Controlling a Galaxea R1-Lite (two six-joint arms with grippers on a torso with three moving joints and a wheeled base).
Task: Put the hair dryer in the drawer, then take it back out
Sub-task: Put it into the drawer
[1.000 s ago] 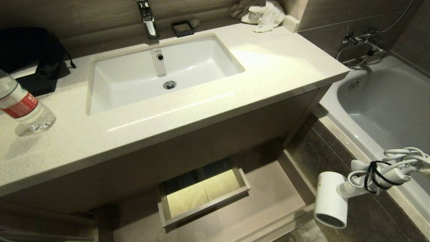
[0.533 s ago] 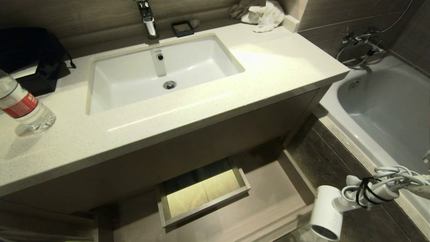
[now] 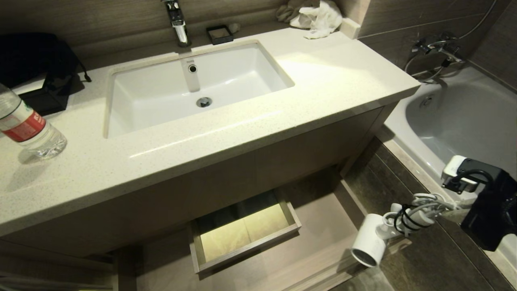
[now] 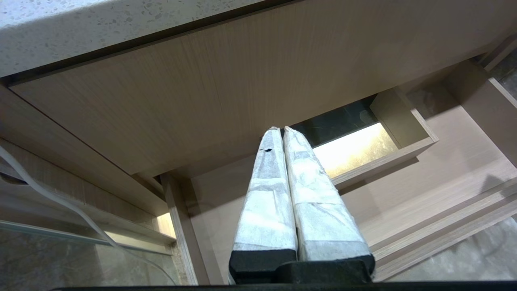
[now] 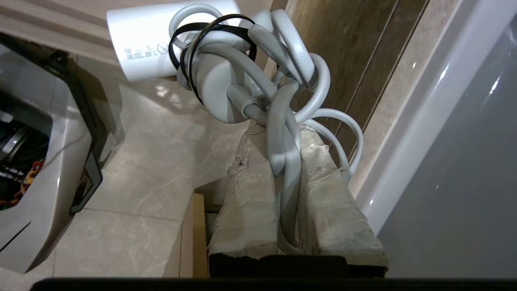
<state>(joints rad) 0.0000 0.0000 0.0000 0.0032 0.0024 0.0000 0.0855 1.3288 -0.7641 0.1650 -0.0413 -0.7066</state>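
My right gripper (image 5: 288, 161) is clamped tight on the bundled cord of the hair dryer (image 3: 369, 242), so it dangles off the padded fingers (image 5: 250, 190). It hangs over the drawer (image 3: 323, 238)'s right front corner, by the bathtub (image 3: 456, 121), barrel slanting down-left, grilled end lowest. Left gripper (image 4: 281, 133) sits pressed together, holding nothing, near the drawer's boxed cutout (image 4: 355, 141).

Bathroom: sink (image 3: 194, 87), bathtub (image 3: 464, 121), vanity drawer (image 3: 323, 242).
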